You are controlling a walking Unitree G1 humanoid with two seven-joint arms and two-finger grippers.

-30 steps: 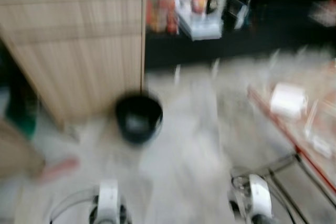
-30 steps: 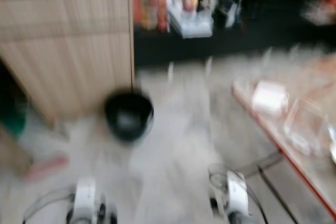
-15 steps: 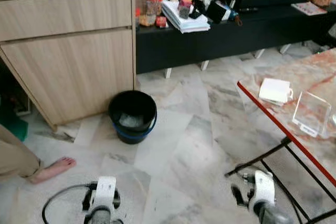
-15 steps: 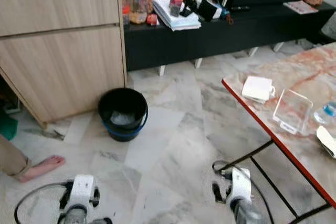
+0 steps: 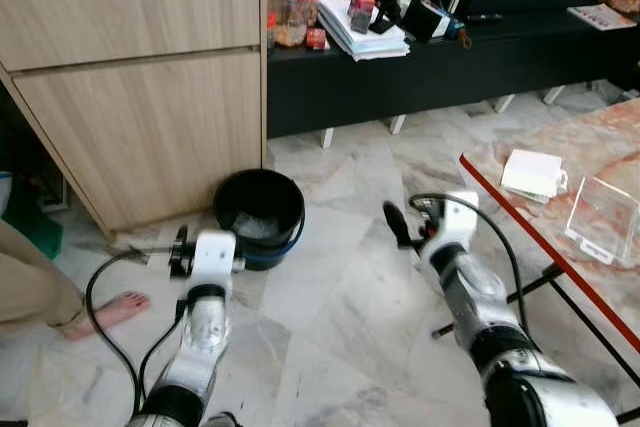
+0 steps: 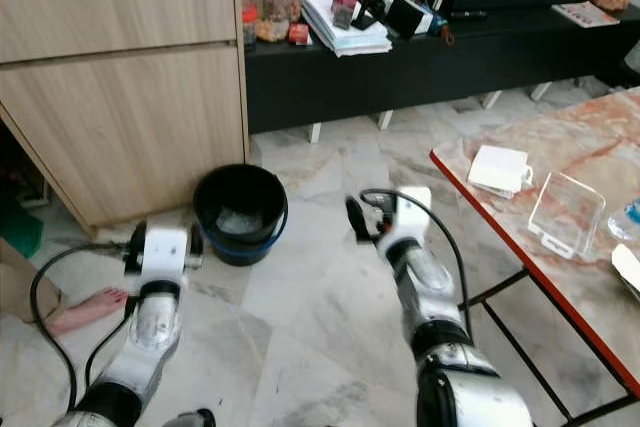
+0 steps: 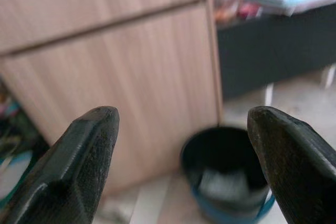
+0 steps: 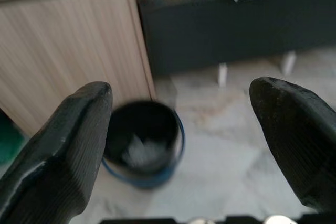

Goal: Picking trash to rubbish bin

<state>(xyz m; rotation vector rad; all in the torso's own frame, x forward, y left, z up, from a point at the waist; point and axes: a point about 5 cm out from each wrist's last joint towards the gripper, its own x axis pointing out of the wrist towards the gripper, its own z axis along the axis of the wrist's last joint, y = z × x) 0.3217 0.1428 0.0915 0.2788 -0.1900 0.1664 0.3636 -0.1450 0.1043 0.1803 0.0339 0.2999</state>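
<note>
Over the marble floor (image 5: 340,297), I had both arms raised forward. Left end effector (image 7: 184,166) had its fingers spread wide with nothing between them, pointed at the rubbish bin (image 5: 260,217) from above and short of it. Right end effector (image 8: 184,145) was likewise spread and empty, further from the bin, out over open floor. Bin was a black bucket with a blue band, standing on the floor against the corner of the wooden cabinet (image 5: 140,107); pale crumpled trash (image 8: 143,153) lay in its bottom. Beyond it ran a low black shelf (image 5: 440,67) carrying jars and stacked papers. At my right stood the red-edged marble counter (image 5: 590,162) with a white box (image 5: 532,174) and a clear stand (image 5: 603,219). A person's bare foot (image 5: 105,312) rested on the floor at my left.
</note>
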